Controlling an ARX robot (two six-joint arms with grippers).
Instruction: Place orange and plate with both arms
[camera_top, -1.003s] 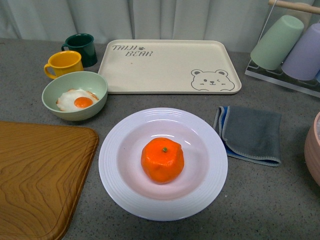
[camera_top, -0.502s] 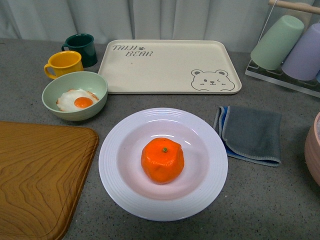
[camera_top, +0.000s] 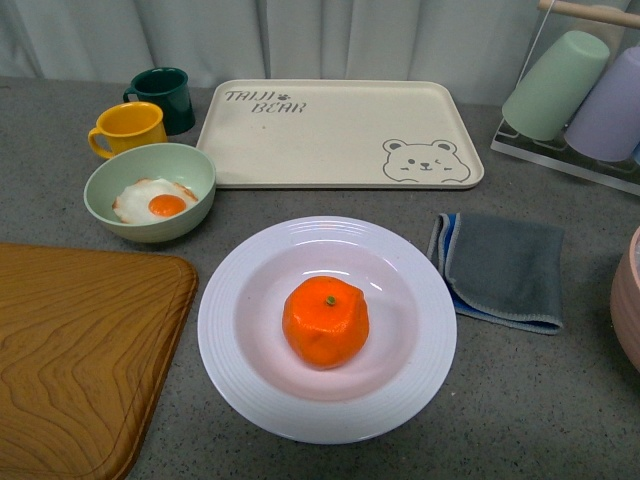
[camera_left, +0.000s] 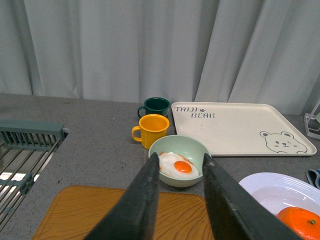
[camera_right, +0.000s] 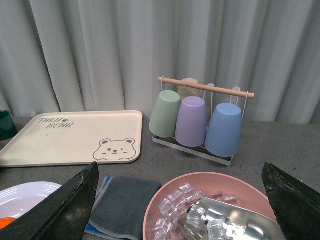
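Note:
The orange (camera_top: 325, 321) sits in the well of the white plate (camera_top: 232, 345) at the table's front centre. Neither gripper shows in the front view. In the left wrist view my left gripper (camera_left: 181, 161) is open and empty, raised above the wooden board (camera_left: 115, 215), with the plate's rim (camera_left: 265, 182) and part of the orange (camera_left: 300, 222) to one side. In the right wrist view my right gripper (camera_right: 182, 170) is open wide and empty above a pink bowl of ice (camera_right: 170, 192); the plate's edge (camera_right: 25, 195) and a sliver of the orange (camera_right: 6, 222) show.
A cream bear tray (camera_top: 340, 132) lies at the back. A green bowl with a fried egg (camera_top: 150, 190), a yellow mug (camera_top: 128, 127) and a dark green mug (camera_top: 165, 97) stand back left. A grey cloth (camera_top: 500, 265) lies right. A cup rack (camera_top: 580, 95) stands back right.

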